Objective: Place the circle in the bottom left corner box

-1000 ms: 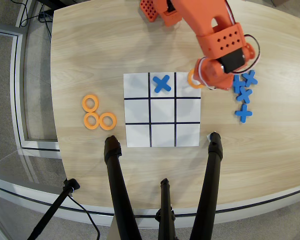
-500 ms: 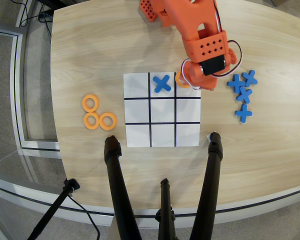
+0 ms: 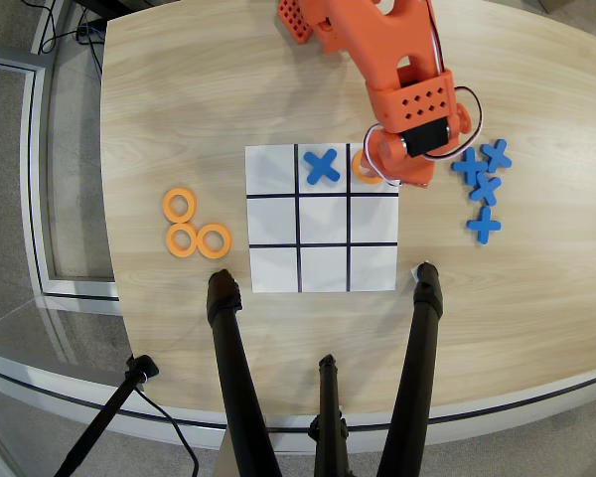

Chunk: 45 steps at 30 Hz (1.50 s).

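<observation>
Four orange rings [image 3: 180,206]; five blue crosses [image 3: 321,166]; one grid sheet [image 3: 273,268].

Single overhead view, looking straight down from high above the tabletop [image 3: 179,79], wide enough to take in its left and near edges. Far edge cropped at the top. Black tripod legs [image 3: 233,378] rising from the near edge.

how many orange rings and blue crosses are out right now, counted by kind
orange rings: 4. Three lie left of the grid sheet at and; one sits in the top right cell, partly under the arm.
blue crosses: 5. One is on the grid; four lie right of it, at and.
total: 9
</observation>
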### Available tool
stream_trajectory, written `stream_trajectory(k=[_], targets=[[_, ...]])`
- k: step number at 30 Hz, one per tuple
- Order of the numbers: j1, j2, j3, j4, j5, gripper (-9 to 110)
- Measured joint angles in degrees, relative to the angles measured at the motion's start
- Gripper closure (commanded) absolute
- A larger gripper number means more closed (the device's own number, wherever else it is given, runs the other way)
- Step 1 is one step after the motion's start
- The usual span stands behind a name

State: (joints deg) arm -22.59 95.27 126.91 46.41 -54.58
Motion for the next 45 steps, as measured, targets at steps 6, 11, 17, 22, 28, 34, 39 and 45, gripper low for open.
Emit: stream_trajectory(k=[6, 11, 17, 22, 28, 34, 39, 45], targets=[[-0.4, -0.2, -0.1, -0.4, 0.0, 102], [-0.5, -0.2, -0.1, -0.4, 0.0, 97], [-0.5, 0.4, -0.1, 0.6, 0.0, 90], [-0.5, 1.3, -2.6, 5.4, 0.0, 90], [1.2, 6.0, -15.8, 16.2, -0.4, 90], [1.9, 16.2, -24.0, 25.8, -5.5, 90], [5.4, 37.8, -7.3, 25.3, -13.6, 90], [11.5, 71.7, 23.7, 25.3, -23.1, 90]])
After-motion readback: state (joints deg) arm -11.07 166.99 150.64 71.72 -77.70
